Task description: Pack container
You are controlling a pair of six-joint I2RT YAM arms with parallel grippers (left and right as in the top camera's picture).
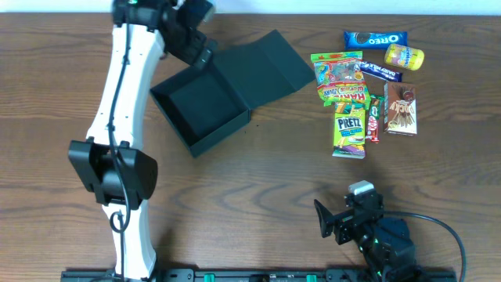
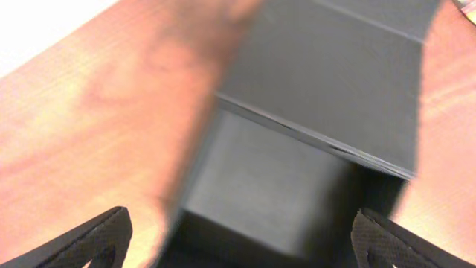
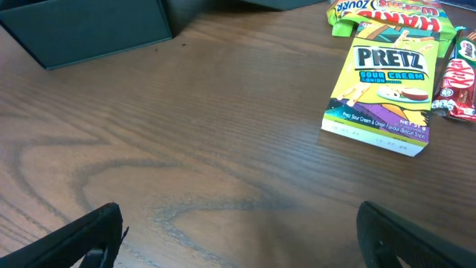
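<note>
We log the left gripper (image 2: 238, 244) with jaws spread wide, hanging over the far corner of the open container (image 1: 202, 102); its wrist view is blurred, and we cannot tell whether a finger touches the wall. The right gripper (image 3: 238, 240) also has its jaws apart, low over the bare wooden table (image 1: 258, 196) near the front edge. The container sits left of centre, interior bare, its hinged lid (image 1: 266, 63) swung open toward the snacks. The Pretz box (image 3: 383, 85), KitKat (image 1: 374, 119) and Oreo packet (image 1: 376, 37) lie grouped well to its right.

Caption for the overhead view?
Empty open container, left gripper open over its far corner, snack packets lying beside it, right gripper open, away from both.
</note>
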